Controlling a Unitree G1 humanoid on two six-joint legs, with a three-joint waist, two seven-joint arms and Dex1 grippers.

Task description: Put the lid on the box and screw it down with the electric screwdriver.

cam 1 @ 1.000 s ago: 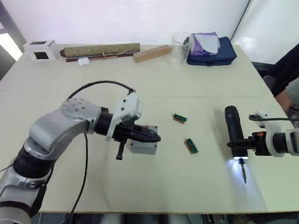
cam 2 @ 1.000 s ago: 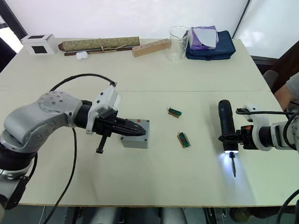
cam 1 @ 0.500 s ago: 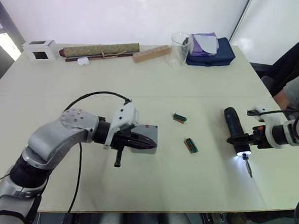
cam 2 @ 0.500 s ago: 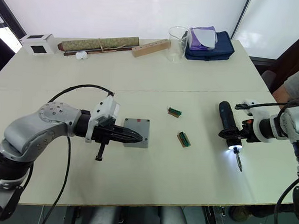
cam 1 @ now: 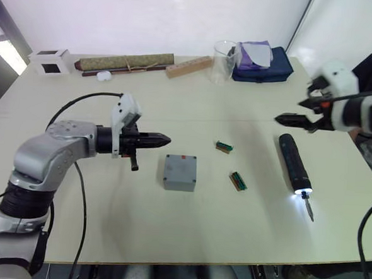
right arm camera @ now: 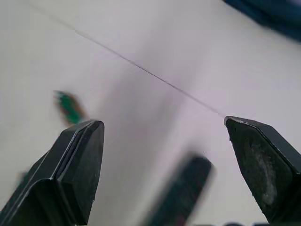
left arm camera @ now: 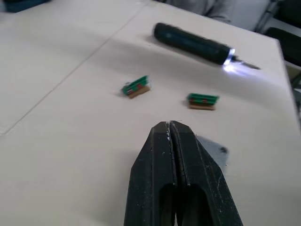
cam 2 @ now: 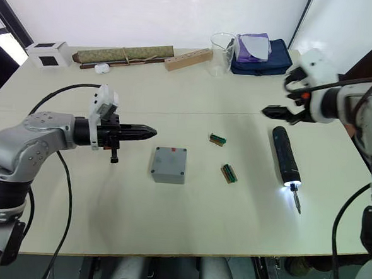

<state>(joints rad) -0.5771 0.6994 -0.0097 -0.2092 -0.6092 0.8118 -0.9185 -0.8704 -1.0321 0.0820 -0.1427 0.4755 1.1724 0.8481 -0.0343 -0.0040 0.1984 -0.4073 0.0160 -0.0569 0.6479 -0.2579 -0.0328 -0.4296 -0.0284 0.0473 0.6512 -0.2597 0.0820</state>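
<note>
Surface: pale cream table (cam 1: 239,92), matte, with a thin seam line running across it beyond the box.
Room: plain white wall behind the table's far edge; dark gap at the far left corner.
Box (cam 1: 179,172): grey, square, flat on the table near the middle, its lid in place as far as can be told; small red mark on the top by its far edge.
Electric screwdriver (cam 1: 294,170): black, lying on the table well to the right of the box, free of any grip, light lit at the near end, metal bit pointing toward the near edge.
Green parts: one small green piece (cam 1: 223,146) just beyond and right of the box; a second (cam 1: 237,180) between the box and the screwdriver.
Left gripper (cam 1: 162,138): fingers pressed together, nothing between them, hanging above the table just beyond and left of the box, not touching it.
Right gripper (cam 2: 275,112): fingers spread wide, empty, above the table beyond the screwdriver's far end, right of the box.
Far edge, beyond the box: white cube with dark window (cam 1: 49,61) at the left, a long rolled bundle (cam 1: 124,62), a wooden block (cam 1: 188,66), a clear beaker (cam 1: 223,61), a dark blue pouch (cam 1: 269,64) with a folded lilac cloth (cam 1: 254,53) on it.
Writing: none legible on any item.
</note>
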